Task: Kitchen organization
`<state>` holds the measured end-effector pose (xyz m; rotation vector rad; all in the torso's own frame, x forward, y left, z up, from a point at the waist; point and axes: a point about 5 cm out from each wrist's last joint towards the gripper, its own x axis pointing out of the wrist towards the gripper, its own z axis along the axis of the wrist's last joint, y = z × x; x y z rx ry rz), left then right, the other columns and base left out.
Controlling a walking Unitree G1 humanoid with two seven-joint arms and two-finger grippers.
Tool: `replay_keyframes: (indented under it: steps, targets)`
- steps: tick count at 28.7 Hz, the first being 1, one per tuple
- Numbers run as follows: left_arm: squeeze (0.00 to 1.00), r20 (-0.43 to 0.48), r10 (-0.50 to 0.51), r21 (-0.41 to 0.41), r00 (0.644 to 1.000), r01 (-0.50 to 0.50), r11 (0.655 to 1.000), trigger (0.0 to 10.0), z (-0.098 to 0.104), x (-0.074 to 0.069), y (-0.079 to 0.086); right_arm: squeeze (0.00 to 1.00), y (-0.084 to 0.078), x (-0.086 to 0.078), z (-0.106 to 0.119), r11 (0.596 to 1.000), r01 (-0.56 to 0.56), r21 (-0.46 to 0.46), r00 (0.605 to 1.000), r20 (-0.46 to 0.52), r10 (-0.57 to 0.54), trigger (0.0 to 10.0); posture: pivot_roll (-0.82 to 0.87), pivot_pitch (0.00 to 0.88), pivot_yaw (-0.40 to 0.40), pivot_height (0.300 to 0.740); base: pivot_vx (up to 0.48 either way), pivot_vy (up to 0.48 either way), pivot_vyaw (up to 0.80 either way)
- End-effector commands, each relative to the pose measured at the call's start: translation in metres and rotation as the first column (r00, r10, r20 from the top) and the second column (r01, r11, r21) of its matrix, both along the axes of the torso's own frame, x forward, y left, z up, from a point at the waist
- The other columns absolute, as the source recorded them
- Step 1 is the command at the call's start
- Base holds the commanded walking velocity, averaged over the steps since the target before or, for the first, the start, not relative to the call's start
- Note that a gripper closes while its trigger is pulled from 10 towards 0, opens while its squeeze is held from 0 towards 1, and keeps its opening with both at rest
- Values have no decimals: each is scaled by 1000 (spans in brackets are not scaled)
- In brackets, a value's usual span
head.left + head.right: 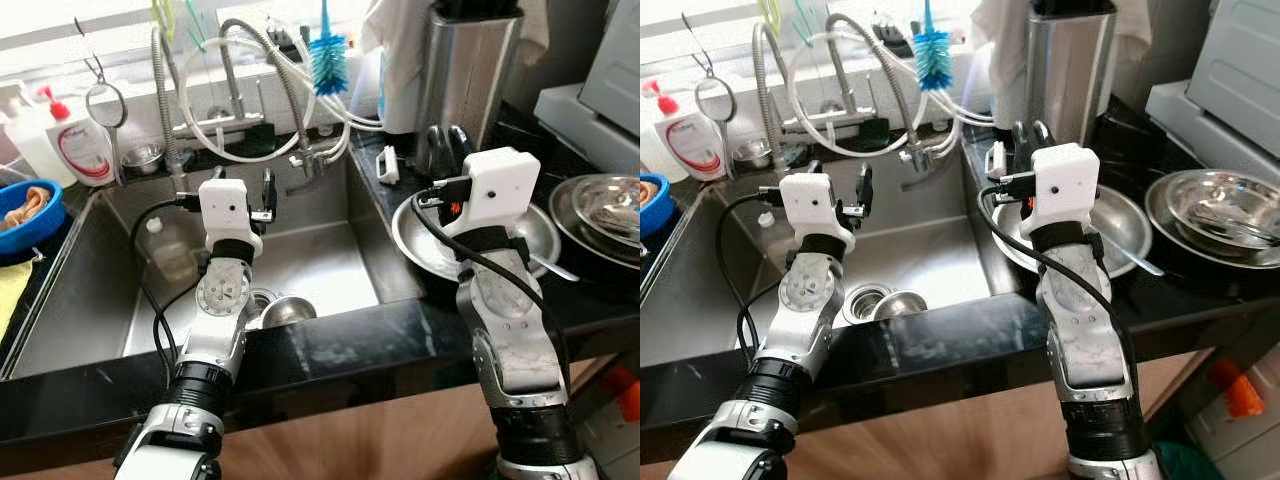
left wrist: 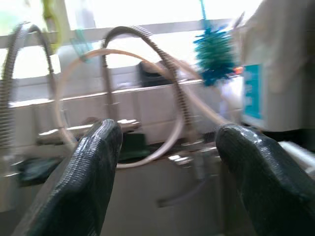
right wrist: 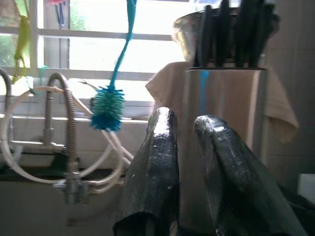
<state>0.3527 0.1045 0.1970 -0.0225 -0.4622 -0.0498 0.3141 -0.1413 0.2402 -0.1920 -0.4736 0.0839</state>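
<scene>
My left gripper point(image 1: 838, 180) hangs open over the steel sink point(image 1: 330, 265), and its wide-apart fingers point(image 2: 93, 172) point at the faucet hoses point(image 1: 290, 100) with nothing between them. A small steel cup point(image 1: 288, 312) lies by the drain and a clear plastic bottle point(image 1: 170, 250) stands at the sink's left side. On the black counter to the right, my right gripper point(image 1: 445, 145) is shut and empty above a wide steel bowl point(image 1: 420, 250) with a spoon handle point(image 1: 555, 268) sticking out. Its fingers point(image 3: 157, 167) point at the steel knife block point(image 1: 465, 70).
Stacked steel bowls point(image 1: 605, 210) sit at the far right. A blue bottle brush point(image 1: 328, 60) hangs over the faucet. At the left are a soap bottle point(image 1: 75, 140), a hanging strainer point(image 1: 105, 100) and a blue bowl point(image 1: 25, 215). The counter's front edge point(image 1: 350, 350) runs under both arms.
</scene>
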Motion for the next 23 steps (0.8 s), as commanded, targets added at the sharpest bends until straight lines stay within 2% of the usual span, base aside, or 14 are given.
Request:
replay_keyframes:
  steps: [1, 4, 8, 15, 18, 19, 23]
  targets:
    - [0, 6, 26, 22, 1000, -26, 999, 10000, 1, 1, 8, 0, 9, -3, 5, 999, -34, 10, 999, 35, 34, 10000, -273, 0, 120, 740, 0, -416, 800]
    - [0, 3, 24, 25, 1000, -24, 999, 10000, 0, 1, 8, 0, 11, -3, 4, 996, -58, 61, 998, 27, 56, 10000, -273, 0, 121, 740, 0, -419, 267]
    - [0, 2, 21, 22, 1000, -21, 1000, 10000, 0, 1, 8, 0, 11, -4, 3, 996, -61, 63, 998, 14, 61, 10000, -273, 0, 123, 740, 0, -341, 0]
    - [0, 3, 18, 18, 1000, -18, 1000, 10000, 0, 1, 8, 0, 0, 1, 5, 983, -31, 182, 997, -62, 43, 10000, -276, 0, 123, 740, 0, 0, 0]
    - [0, -1, 19, 18, 1000, -19, 1000, 10000, 0, 1, 9, 12, -6, 5, 5, 980, 28, 199, 987, -159, 4, 10000, -280, 0, 123, 740, 0, 0, 0]
    - [0, -4, 21, 16, 1000, -21, 1000, 10000, -1, 1, 9, 1000, -8, 5, 5, 972, 47, 228, 978, -206, 1, 10000, -282, 0, 123, 740, 0, 0, 0]
    - [0, -6, 21, 14, 1000, -21, 1000, 10000, -1, 1, 9, 1000, -11, 6, 9, 959, 80, 272, 959, -283, 0, 10000, -287, 0, 127, 740, 0, 0, 0]
